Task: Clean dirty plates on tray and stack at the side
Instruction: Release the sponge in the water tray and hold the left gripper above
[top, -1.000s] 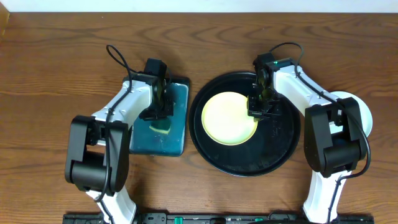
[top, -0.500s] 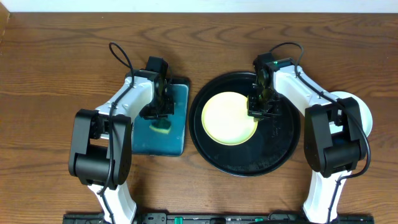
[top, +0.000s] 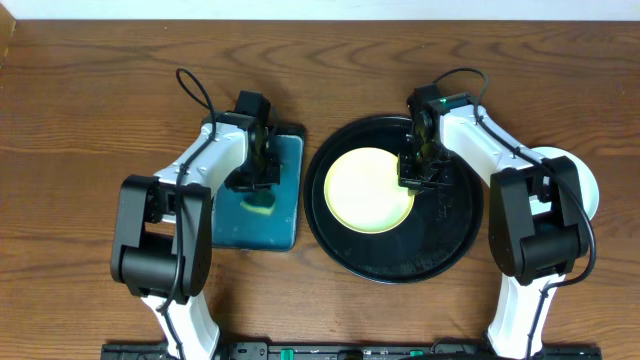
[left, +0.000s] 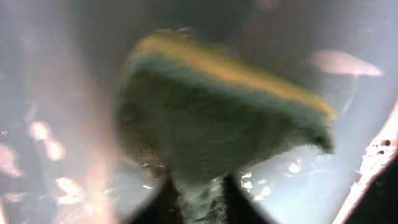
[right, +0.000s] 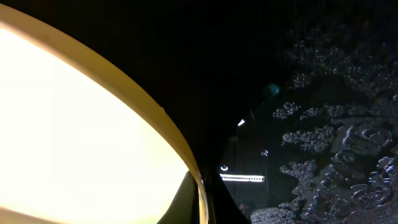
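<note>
1. While the right claw (top: 415, 180) pinches the right-hand rim of the yellow plate (top: 365, 190), that plate lies flat inside the black tray (top: 440, 245), left of the tray's centre. The plate's face reads plain pale yellow.
2. Right claw state: closed down on the plate. The wrist view shows the thin rim running between the two dark fingertips at the bottom edge.
3. Black tray: round with a raised rim, on the desk (top: 90, 120) right of middle. Its floor is wet, with beads and streaks of water (right: 336, 155) beside the plate.
4. One bright bar glints on the wet floor in the right wrist view, too blurred to read as writing.
5. Left claw (top: 256, 185) hangs over the teal tray (top: 285, 228), a rectangular one just left of the black tray. I cannot tell if the two trays touch.
6. Left claw state: narrow gap, with a squeezed strip of the sponge (top: 261, 204) caught between the fingertips. The sponge is green with a yellow layer, and its body spreads out past the fingers onto the wet teal floor.
7. Pale plate (top: 588, 190) lies on the desk at the far right, outside the black tray and mostly hidden under the right arm. I cannot tell whether it is one plate or a stack.
8. Green light (top: 441, 100) glows at the bottom edge, between the arms' bases. Any labels on the arms are too small to read.
</note>
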